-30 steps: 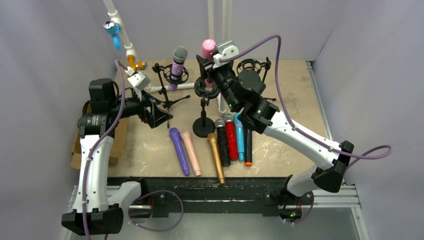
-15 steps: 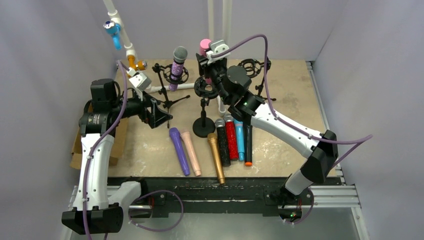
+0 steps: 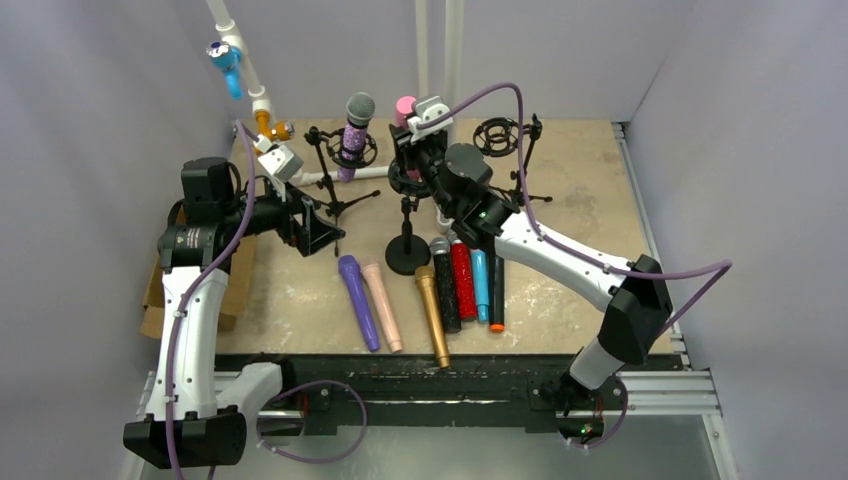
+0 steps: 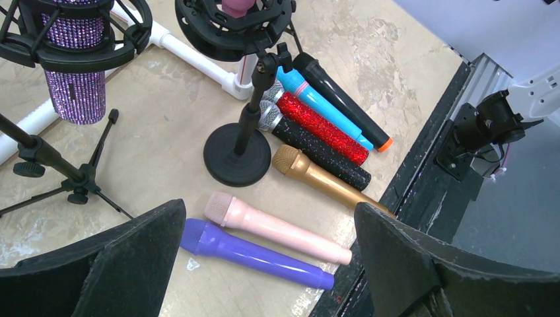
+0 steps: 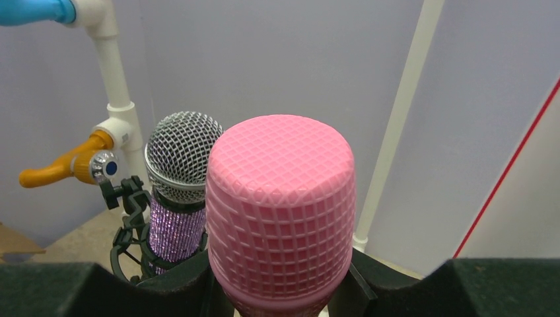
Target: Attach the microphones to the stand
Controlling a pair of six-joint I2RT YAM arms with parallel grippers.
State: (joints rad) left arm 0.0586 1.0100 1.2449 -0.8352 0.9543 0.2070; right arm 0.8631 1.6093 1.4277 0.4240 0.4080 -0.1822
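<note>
**A:** Where is the pink microphone (image 5: 280, 218)?

**B:** Upright, head up, above the round-foot stand (image 3: 407, 255) in the middle of the bench (image 3: 590, 200). Its lower end sits inside the black ring mount (image 4: 231, 26) at the top of that stand. I cannot tell how deep it goes.

**A:** And the right hand (image 3: 408, 140)?

**B:** Clamped on the pink microphone just below its head, with one finger on each side of the body.

**A:** What is next to it?

**B:** Just to its left is the purple glitter microphone (image 3: 355, 128), grey mesh head up, seated in the ring of a tripod stand (image 4: 74, 189).

**A:** And the others?

**B:** Seven lie flat on the bench near the round foot, heads pointing towards the stands. From left to right they are the purple microphone (image 3: 358, 300), the peach microphone (image 3: 382, 305) and the gold microphone (image 3: 433, 315). Then come the black glitter microphone (image 3: 445, 285), the red glitter microphone (image 3: 463, 280), the blue microphone (image 3: 480, 285) and a black microphone (image 3: 497, 290) with an orange end. The purple and peach ones lie side by side. The last four are packed close together.

**A:** The left hand (image 4: 274, 264)?

**B:** Its fingers (image 4: 125, 264) are spread wide apart with nothing between them. It hangs over the bench left of the round-foot stand, near the tripod legs.
</note>
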